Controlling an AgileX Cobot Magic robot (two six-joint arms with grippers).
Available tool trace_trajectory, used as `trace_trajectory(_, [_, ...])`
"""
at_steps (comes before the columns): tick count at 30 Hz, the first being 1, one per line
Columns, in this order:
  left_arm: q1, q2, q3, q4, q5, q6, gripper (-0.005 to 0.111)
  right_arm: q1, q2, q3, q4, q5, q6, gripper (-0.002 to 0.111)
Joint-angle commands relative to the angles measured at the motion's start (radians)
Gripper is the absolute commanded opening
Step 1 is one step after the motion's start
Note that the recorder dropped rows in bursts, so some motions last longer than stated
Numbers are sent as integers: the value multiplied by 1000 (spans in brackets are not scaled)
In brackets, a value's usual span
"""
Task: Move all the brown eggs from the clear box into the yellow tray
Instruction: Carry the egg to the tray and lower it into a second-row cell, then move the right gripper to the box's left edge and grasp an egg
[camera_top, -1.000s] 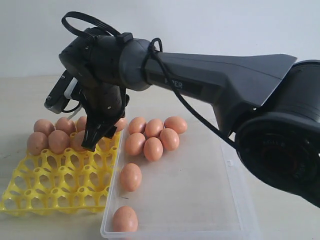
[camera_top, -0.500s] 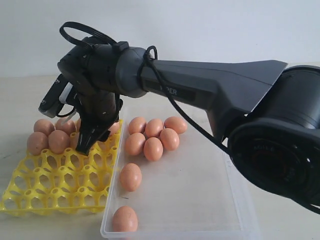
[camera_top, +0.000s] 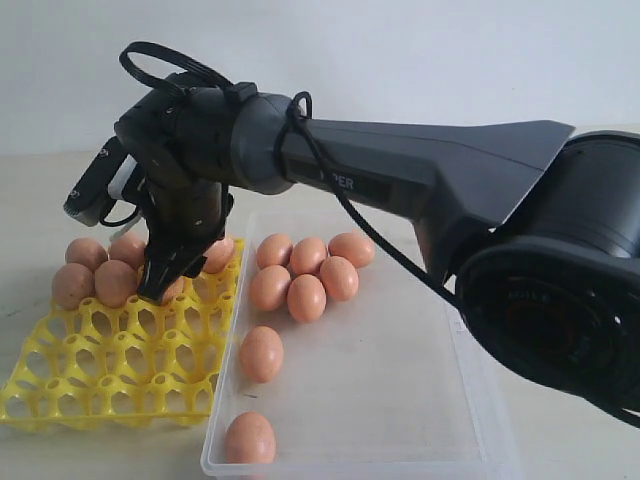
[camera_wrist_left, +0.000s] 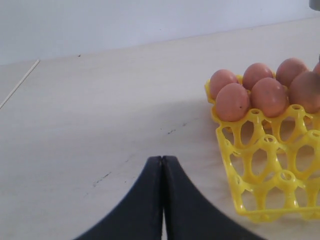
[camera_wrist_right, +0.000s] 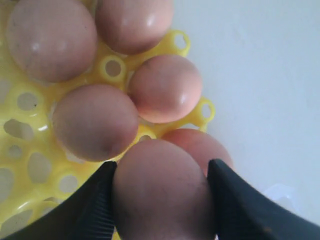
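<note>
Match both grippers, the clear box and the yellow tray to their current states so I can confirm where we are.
1. right gripper
2. left gripper
3. clear box
4. yellow tray

A. shut, empty, over the bare table
B. eggs at one end only, other cups empty
C. shut on one brown egg, at the tray
D. eight loose eggs inside

Pairs: 1-C, 2-A, 3-D, 4-B
</note>
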Motion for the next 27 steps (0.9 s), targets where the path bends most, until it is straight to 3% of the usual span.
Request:
trace_trajectory(1, [-8,-6,-4,-2,-9,-5,0,1,-47,-7,2,-9,3,0])
trace_trajectory(7, [-8,-6,-4,-2,-9,-5,0,-5,-105,28,92,-79,152,0])
trace_trajectory(12, [-8,-6,-4,-2,-9,-5,0,-47,-313,461,71,-636,339,0])
trace_trajectory(15, [-8,-6,-4,-2,-9,-5,0,-75,-415,808,71,-1143,341,0])
trace_trajectory(17, [-8,-6,-4,-2,-9,-5,0,-88,-430,961,85,-1370,341,0])
trace_trajectory(21, [-8,-6,-4,-2,-9,-5,0,-95,-416,1060,111,-1534,341,0])
trace_trajectory(27, [-8,-6,-4,-2,-9,-5,0,-100,-355,1072,106,-1647,348,0])
